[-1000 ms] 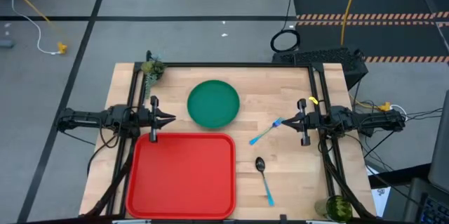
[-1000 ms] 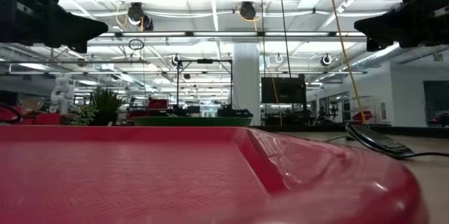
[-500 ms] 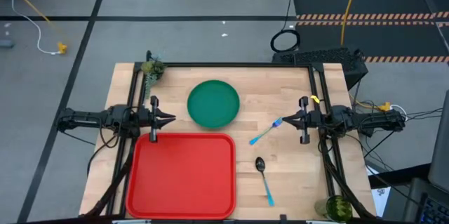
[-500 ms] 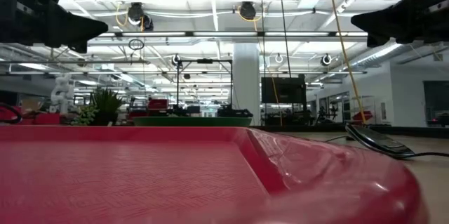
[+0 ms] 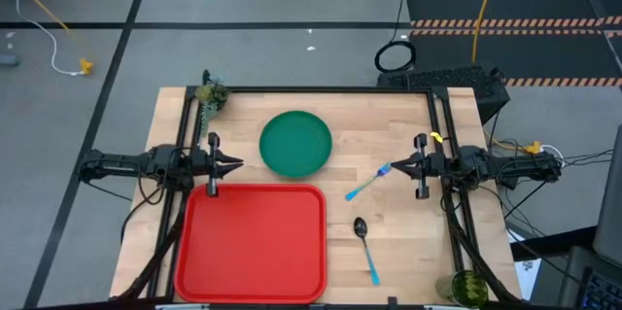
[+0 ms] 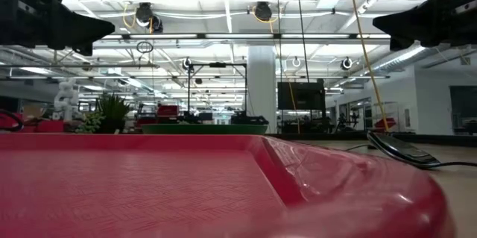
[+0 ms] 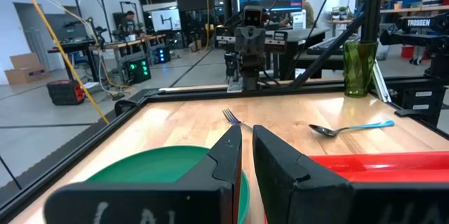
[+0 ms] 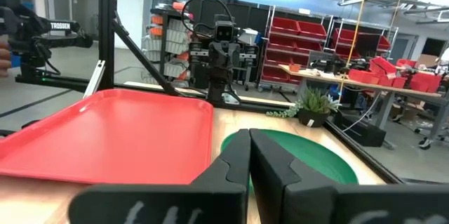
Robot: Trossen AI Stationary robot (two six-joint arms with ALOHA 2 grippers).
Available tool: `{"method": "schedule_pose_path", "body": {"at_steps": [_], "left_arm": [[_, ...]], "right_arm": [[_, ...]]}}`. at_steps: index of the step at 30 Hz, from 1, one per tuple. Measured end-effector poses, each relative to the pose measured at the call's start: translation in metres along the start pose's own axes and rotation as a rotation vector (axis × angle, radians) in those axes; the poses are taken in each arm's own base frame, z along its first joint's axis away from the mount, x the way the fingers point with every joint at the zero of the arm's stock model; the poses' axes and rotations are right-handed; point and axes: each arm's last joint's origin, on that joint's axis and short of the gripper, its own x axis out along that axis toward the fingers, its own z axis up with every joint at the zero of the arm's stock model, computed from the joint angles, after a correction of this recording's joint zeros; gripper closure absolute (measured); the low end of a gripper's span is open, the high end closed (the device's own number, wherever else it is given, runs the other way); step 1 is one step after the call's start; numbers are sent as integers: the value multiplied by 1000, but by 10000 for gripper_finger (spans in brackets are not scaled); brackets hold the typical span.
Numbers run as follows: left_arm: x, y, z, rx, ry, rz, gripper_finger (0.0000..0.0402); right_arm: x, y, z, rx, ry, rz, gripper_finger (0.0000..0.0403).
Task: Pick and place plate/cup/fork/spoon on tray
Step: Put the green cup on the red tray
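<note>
1. So the big bright-red rectangular plastic tray [image 5: 253, 242] with rounded corners sits at the near-left part of the light wooden table [image 5: 389, 125], and nothing is on it.
2. The round flat dark-green plastic plate [image 5: 295, 143] is on the wood just behind the tray, close to its far rim but apart from it.
3. The slim fork with the light-blue handle [image 5: 367, 184] lies at a slant to the right of the plate, tines pointing toward the right gripper.
4. The spoon with the dark shiny bowl and light-blue handle [image 5: 366, 249] lies right of the tray, nearer the front edge, bowl pointing away from that edge.
5. The small translucent olive-green tumbler [image 5: 466, 288] stands upright at the table's near-right corner, well away from everything else.
6. Left gripper [image 5: 236, 164] hovers off the table surface at the tray's far-left corner, just left of the plate. Fingers are nearly together with only a thin slit between them, holding nothing.
7. Right gripper [image 5: 391, 166] hangs above the fork's tined end, also pinched almost closed and empty.
8. A small leafy green plant sprig [image 5: 210, 94] sits at the far-left corner of the table.
9. The low view basically just shows the tray rim up close, with the plate's edge peeking behind it.
</note>
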Motion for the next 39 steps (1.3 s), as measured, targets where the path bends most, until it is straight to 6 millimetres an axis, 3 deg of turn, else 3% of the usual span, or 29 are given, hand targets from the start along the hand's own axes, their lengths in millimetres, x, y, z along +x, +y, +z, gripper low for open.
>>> {"method": "schedule_pose_path", "body": {"at_steps": [14,20,24,28,32,39], "left_arm": [[0,0,0,-1,-2,-3,360],[0,0,0,-6,-3,1,360],[0,0,0,-45,-1,1,360],[0,0,-1,-53,9,2,360],[0,0,-1,-52,11,2,360],[0,0,-1,-48,16,1,360]], "right_arm": [[0,0,0,74,1,-2,403],[-1,-1,11,85,-110,-8,403],[0,1,14,117,-84,87,403],[-4,-4,58,174,-132,129,403],[-2,-9,96,170,-57,131,403],[18,-17,165,172,114,138,403]]}}
